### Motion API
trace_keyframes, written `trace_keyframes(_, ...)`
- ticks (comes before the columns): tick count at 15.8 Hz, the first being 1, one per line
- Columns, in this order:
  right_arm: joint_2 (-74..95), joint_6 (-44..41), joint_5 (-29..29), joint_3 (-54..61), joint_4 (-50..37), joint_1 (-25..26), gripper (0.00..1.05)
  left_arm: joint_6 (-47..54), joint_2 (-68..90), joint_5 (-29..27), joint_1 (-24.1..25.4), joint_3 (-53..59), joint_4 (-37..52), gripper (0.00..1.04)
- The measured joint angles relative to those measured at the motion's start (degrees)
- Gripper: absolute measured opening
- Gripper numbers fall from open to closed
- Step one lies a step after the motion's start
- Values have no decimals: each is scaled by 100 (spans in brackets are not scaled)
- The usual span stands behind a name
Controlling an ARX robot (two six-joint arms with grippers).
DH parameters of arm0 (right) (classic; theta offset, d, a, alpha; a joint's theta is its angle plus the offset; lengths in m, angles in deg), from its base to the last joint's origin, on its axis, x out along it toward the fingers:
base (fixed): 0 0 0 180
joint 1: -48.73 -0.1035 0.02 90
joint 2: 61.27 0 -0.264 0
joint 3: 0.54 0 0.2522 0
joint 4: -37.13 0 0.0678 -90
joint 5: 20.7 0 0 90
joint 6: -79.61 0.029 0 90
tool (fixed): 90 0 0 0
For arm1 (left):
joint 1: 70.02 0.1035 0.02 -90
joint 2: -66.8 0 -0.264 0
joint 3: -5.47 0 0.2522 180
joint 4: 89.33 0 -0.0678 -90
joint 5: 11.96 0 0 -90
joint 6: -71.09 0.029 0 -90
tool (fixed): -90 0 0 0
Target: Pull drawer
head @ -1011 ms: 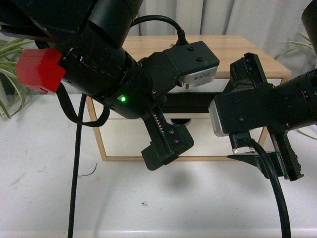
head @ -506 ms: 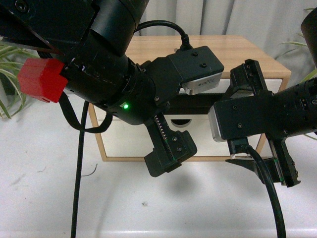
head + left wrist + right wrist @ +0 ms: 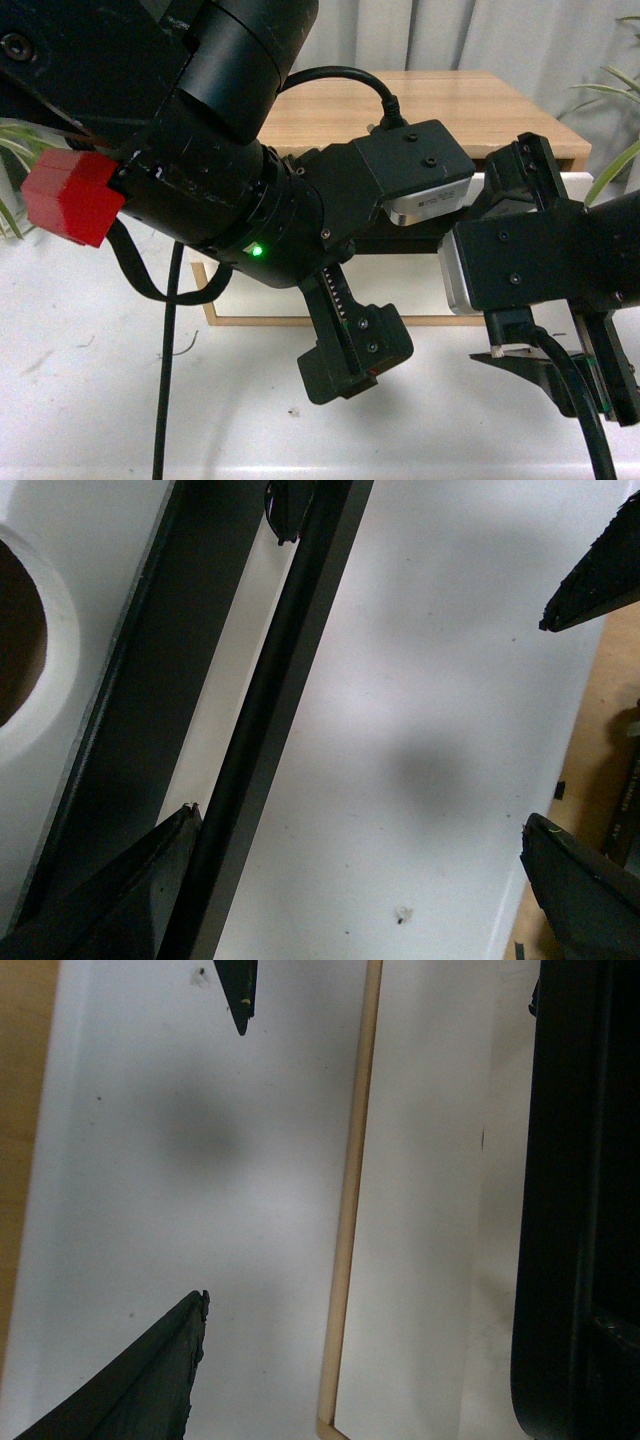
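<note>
Though smooth and white, drawer [image 3: 430, 630] with slim black handle [image 3: 270, 710].

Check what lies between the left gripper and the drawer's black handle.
Nothing visible separates the left gripper from the handle, as the left wrist view shows.

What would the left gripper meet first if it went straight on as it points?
The left gripper would probably meet the white surface; the black bar handle runs beside one fingertip, off its line. Depth is unclear.
</note>
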Motion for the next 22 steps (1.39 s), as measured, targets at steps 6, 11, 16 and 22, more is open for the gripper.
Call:
trace_keyframes(6,-435,-15,-13,431,109,35,98,-42,-490,48,-66,542,116,98)
trace_keyframes(11,-848,66,83,866,122,28,98,-323,-894,79,-168,1137,483,98)
trace_keyframes(16,-1084,111,79,1036,398,-9,98,-365,-1073,94,-264,1344,476,98)
trace_keyframes(22,-1373,278,-85,1246,564,-39,98,-481,-1329,212,-326,1510,286,98)
